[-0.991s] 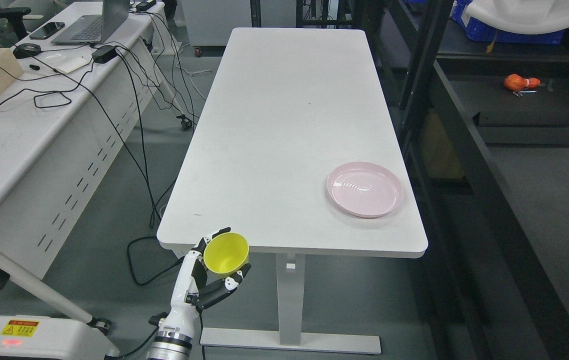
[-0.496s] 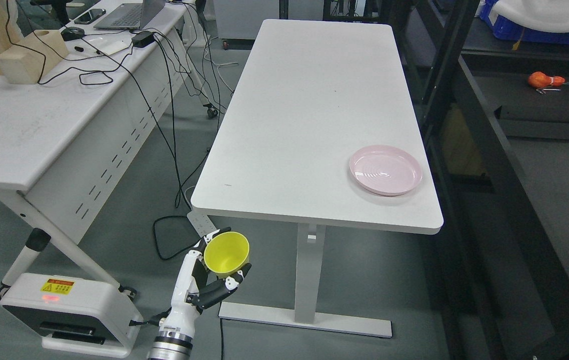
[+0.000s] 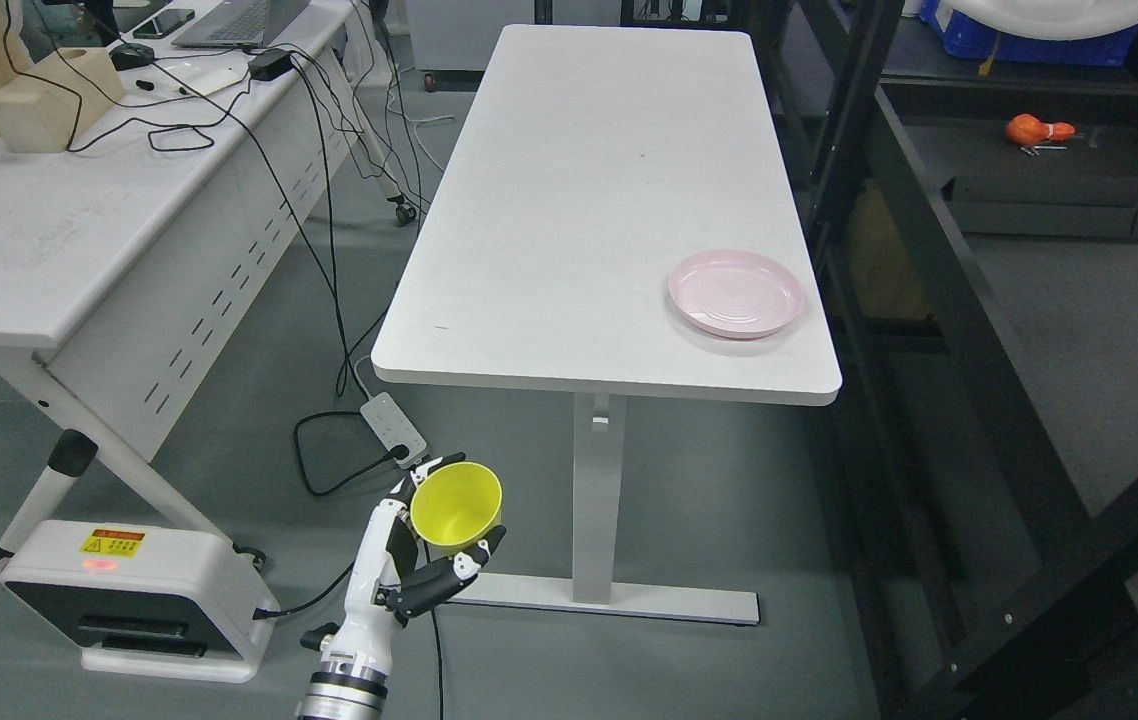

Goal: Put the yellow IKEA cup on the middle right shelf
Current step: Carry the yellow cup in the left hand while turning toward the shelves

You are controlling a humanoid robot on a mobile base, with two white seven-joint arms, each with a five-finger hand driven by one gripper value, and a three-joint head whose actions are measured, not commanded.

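Observation:
My left hand [image 3: 421,545] comes up from the bottom edge, left of the middle, and is shut on the yellow cup [image 3: 455,504]. The cup is upright with its open mouth toward the camera, held over the grey floor in front of the white table [image 3: 589,200]. A black shelf rack [image 3: 939,290] stands along the right side of the view, with dark shelf surfaces [image 3: 1079,300] behind its frame. My right hand is out of view.
A pink plate [image 3: 736,293] lies near the table's right front corner. A white desk [image 3: 59,230] with cables, a laptop and a wooden box stands at the left. A white floor unit [image 3: 124,600] and a power strip [image 3: 392,427] lie on the floor. An orange object [image 3: 1032,129] lies on a far shelf.
The whole picture has shifted: the camera has moved back from the table, which now shows higher and farther. My left hand keeps the same hold on the yellow cup.

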